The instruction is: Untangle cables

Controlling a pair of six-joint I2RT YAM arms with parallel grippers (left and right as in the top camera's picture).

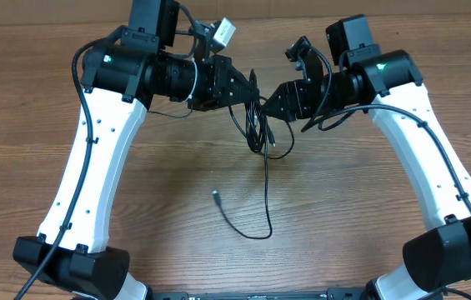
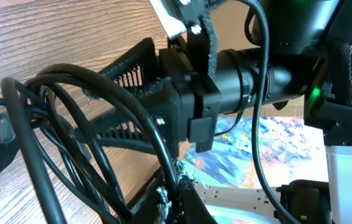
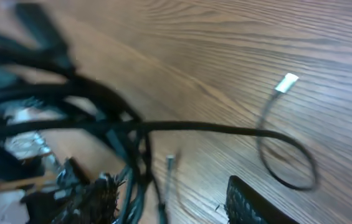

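A bundle of thin black cables (image 1: pixel 257 121) hangs in the air between my two grippers at the table's far middle. My left gripper (image 1: pixel 242 92) is shut on the bundle; in the left wrist view its jaws (image 2: pixel 171 200) pinch the looped bundle itself. My right gripper (image 1: pixel 275 102) is open, its fingers spread around the bundle. The right wrist view is blurred: the jaws (image 3: pixel 176 199) are wide apart, with cables (image 3: pixel 132 149) by the left finger. One strand (image 1: pixel 267 192) trails down to the table and ends in a silver plug (image 1: pixel 217 194), also in the right wrist view (image 3: pixel 286 82).
The wooden table (image 1: pixel 135 192) lies below. Thicker black wires run along both white arms (image 1: pixel 81 167) (image 1: pixel 435 158). A silver-white camera sits on the left arm's wrist. The trailing cable's loop (image 1: pixel 256 235) lies near the table's middle.
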